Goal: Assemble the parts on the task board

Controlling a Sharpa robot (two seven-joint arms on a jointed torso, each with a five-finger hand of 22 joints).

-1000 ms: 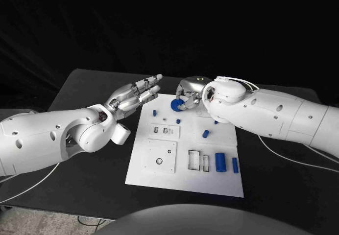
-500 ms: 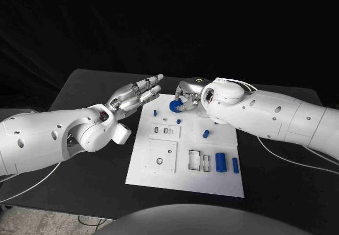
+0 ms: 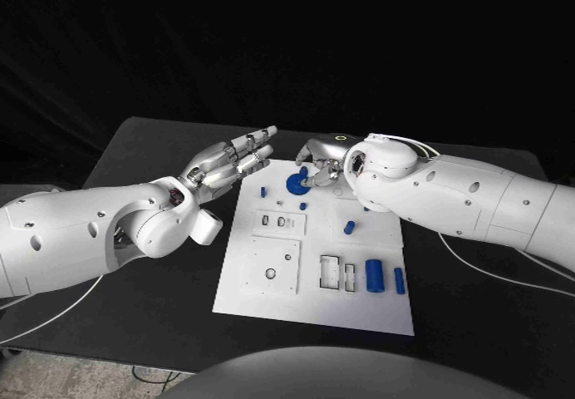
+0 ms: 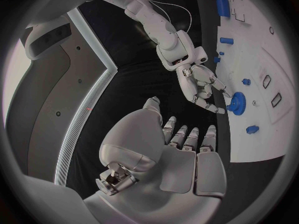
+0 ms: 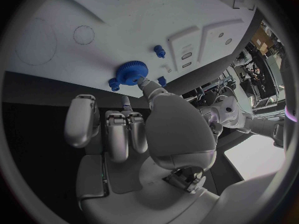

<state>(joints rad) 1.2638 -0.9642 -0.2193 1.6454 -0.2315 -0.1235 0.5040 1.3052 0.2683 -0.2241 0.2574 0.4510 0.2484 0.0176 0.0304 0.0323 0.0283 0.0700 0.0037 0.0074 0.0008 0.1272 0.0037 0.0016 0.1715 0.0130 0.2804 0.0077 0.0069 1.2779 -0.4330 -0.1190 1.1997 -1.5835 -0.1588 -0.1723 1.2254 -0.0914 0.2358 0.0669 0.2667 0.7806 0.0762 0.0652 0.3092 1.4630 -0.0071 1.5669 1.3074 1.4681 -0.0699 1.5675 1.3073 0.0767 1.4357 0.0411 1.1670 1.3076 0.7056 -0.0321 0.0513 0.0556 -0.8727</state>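
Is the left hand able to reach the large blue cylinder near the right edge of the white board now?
Probably yes. The left hand is open and holds nothing, and the large blue cylinder lies uncovered on the white board; the right hand works farther away at the blue gear.

Black table (image 3: 144, 150) taking up most of head view, matte top, far corners showing. Black backdrop (image 3: 287, 58) hanging behind table, swallowing whole upper part, no wall or window detail resolving. Light falling from above/front, table top reading dark grey against backdrop. Grey speckled floor (image 3: 60, 370) showing past near-left table edge. Dark cables (image 3: 149, 376) lying on floor there. Thin white cable (image 3: 54, 320) trailing over table's left side, another (image 3: 491, 264) trailing at right.
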